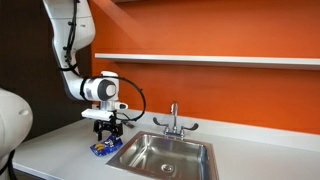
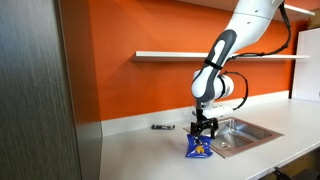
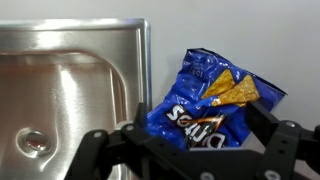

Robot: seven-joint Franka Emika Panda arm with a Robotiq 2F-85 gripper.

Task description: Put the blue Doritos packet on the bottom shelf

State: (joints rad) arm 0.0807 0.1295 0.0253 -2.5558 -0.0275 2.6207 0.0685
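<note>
- The crinkled blue foil packet (image 3: 210, 100) is showing "Doritos" in white, lying on the pale countertop (image 2: 130, 145) just beside the steel sink (image 3: 70, 80).
- You are pointing the black gripper (image 1: 107, 131) straight down over it, fingers spread apart.

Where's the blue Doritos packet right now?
In both exterior views the blue Doritos packet sits on the counter, directly under the gripper, just beside the sink.

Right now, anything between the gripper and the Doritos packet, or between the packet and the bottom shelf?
Nothing visible. The open gripper hangs right over the Doritos packet. Bare orange wall runs up to the bottom shelf; the faucet stands off to the side.
</note>
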